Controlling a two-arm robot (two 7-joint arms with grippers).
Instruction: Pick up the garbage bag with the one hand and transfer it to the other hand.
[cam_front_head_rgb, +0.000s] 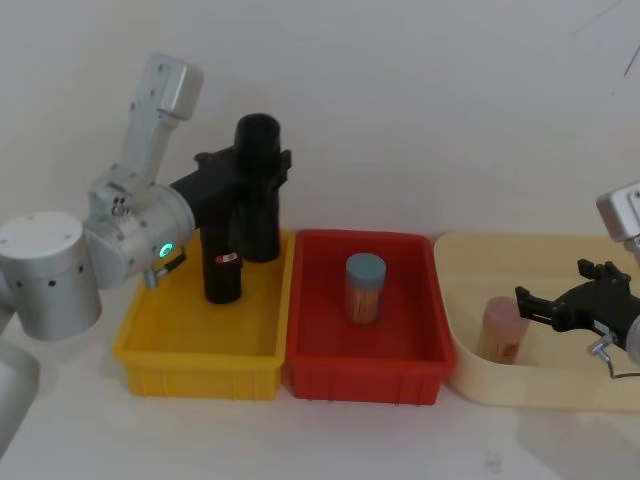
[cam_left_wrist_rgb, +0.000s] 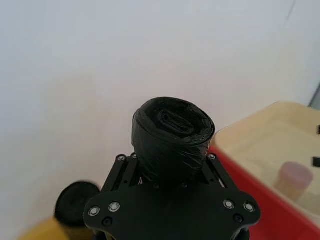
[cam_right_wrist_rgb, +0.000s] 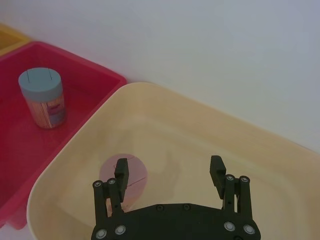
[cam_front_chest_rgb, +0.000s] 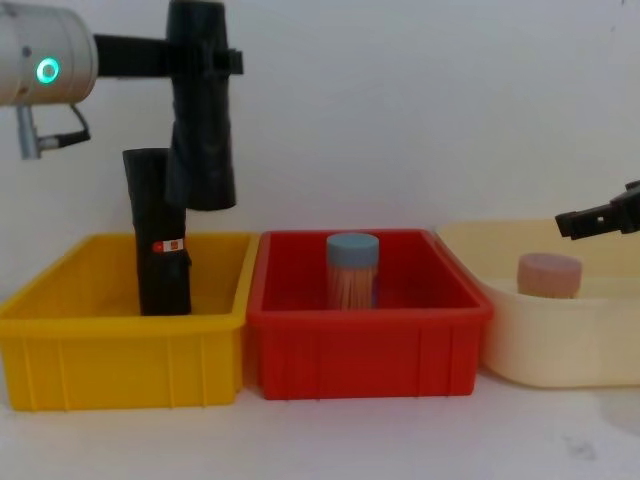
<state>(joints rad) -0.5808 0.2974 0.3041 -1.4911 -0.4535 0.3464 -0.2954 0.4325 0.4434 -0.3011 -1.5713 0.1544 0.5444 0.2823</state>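
Garbage bag (cam_front_head_rgb: 258, 190) held above yellow bin (cam_front_head_rgb: 200, 375), upper left.
Left gripper (cam_front_chest_rgb: 205, 62) pinches it; right gripper (cam_right_wrist_rgb: 169, 167) spread.

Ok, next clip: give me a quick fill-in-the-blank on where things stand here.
1. The left gripper holds the garbage bag above the ____.
2. The blue-lidded toothpick jar stands in the ____.
3. The right gripper, jaws ____, hovers over the cream tub.
Missing words: yellow bin; red bin; open.
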